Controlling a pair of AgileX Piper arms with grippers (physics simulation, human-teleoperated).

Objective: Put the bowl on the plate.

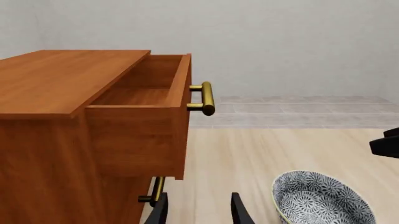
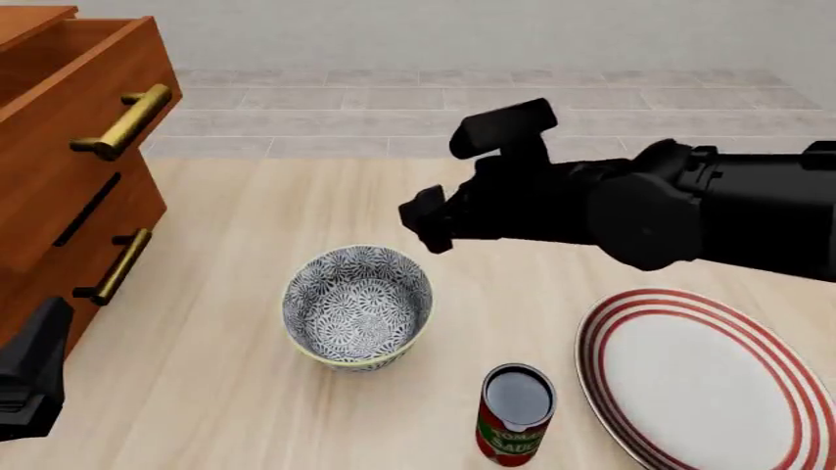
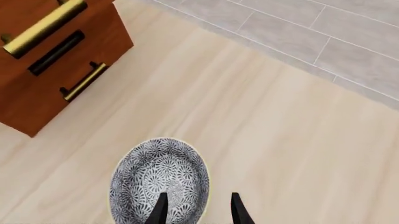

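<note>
Starting with the left wrist view, the left gripper (image 1: pixel 198 211) shows two dark fingertips spread apart with bare table between them, holding nothing. The wooden drawer cabinet (image 1: pixel 56 116) stands close beside it, its top drawer (image 1: pixel 143 107) pulled out, a brass handle (image 1: pixel 206 98) on the drawer front. The bowl (image 1: pixel 321 198) sits on the table (image 1: pixel 281 149) on the far side of the gripper from the cabinet, apart from both; open tabletop runs beyond it to the table's far edge.

In the front view, the bowl (image 2: pixel 358 305) stands upright near the table's middle, clear of everything. The right arm (image 2: pixel 653 206) reaches across above and behind the bowl, its gripper (image 2: pixel 425 220) ahead of the bowl's far rim; its finger spread cannot be told here. The plate (image 2: pixel 712 377) lies flat to the right of the bowl, well apart, cut off by the picture's edges. A tomato sauce can (image 2: pixel 515 413) stands between bowl and plate, nearer the camera, leaving a strip of bare table behind it. The cabinet (image 2: pixel 66 166) is left of the bowl, with free table between.

In the right wrist view, the right gripper (image 3: pixel 198 210) hangs over the bowl (image 3: pixel 159 179), fingers spread: one fingertip over the bowl's inside, the other outside its rim. It grips nothing.
</note>
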